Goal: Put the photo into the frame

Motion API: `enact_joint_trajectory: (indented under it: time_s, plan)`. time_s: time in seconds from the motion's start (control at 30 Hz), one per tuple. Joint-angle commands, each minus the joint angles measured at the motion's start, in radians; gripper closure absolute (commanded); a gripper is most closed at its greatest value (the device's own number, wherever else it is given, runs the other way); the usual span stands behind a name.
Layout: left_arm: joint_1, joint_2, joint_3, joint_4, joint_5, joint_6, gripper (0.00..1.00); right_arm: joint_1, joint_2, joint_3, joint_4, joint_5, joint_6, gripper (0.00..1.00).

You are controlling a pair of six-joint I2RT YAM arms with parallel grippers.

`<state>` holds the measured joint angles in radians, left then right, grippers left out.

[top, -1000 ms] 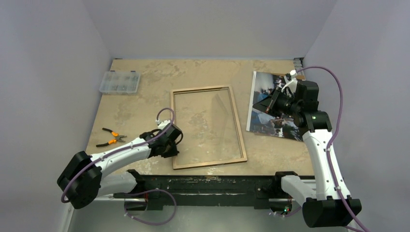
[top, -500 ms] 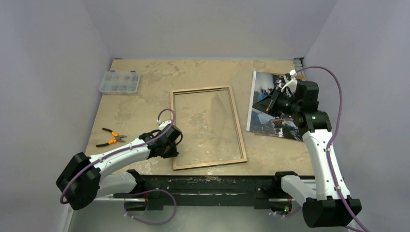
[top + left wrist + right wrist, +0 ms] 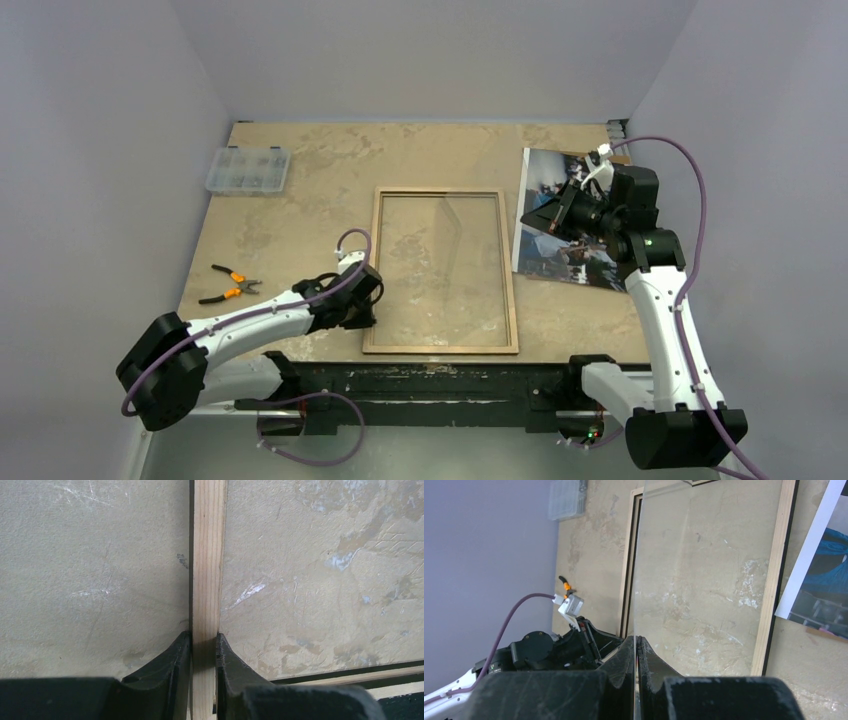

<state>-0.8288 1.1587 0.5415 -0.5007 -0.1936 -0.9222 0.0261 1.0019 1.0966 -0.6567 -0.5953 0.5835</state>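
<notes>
Left claw [image 3: 204, 641] is clamping the tan wooden rectangular frame [image 3: 441, 270] by its rail; right claw [image 3: 637, 644] is pinching a clear sheet [image 3: 674, 555] above the glossy bluish photo [image 3: 548, 170], lying on mottled beige tabletop [image 3: 300, 200] between lavender walls [image 3: 430, 60].

Left pincer [image 3: 204, 644] clamped on frame [image 3: 209, 555] rail, tan wood upward, mottled table [image 3: 90, 580] beneath

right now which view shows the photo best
top external: most of the photo shows, with the right arm covering part. right wrist catches only a strip at its edge; left wrist shows none of it.
</notes>
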Motion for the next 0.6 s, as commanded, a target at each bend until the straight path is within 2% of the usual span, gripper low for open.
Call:
enact_joint_trajectory:
  time_s: [0.0, 0.43, 0.47, 0.5, 0.53, 0.57]
  plan:
    - [-0.016, -0.022, -0.001, 0.006, 0.005, -0.046, 1.00, 0.001, -0.008, 0.023, 0.063, -0.034, 0.002, 1.00]
    - [-0.040, -0.064, -0.048, 0.035, 0.038, -0.122, 0.99, 0.001, -0.013, 0.011, 0.075, -0.036, 0.008, 1.00]
    - [-0.039, -0.077, -0.049, 0.035, 0.039, -0.125, 0.93, 0.001, -0.014, 0.012, 0.075, -0.037, 0.009, 1.00]
    - [-0.039, -0.089, -0.050, 0.033, 0.039, -0.127, 0.81, 0.001, -0.013, 0.011, 0.076, -0.037, 0.009, 1.00]
    - [-0.039, -0.106, -0.049, 0.032, 0.039, -0.126, 0.57, 0.001, -0.013, 0.012, 0.079, -0.044, 0.009, 1.00]
    - [-0.039, -0.118, -0.046, 0.030, 0.038, -0.125, 0.40, 0.001, -0.012, 0.012, 0.083, -0.054, 0.009, 1.00]
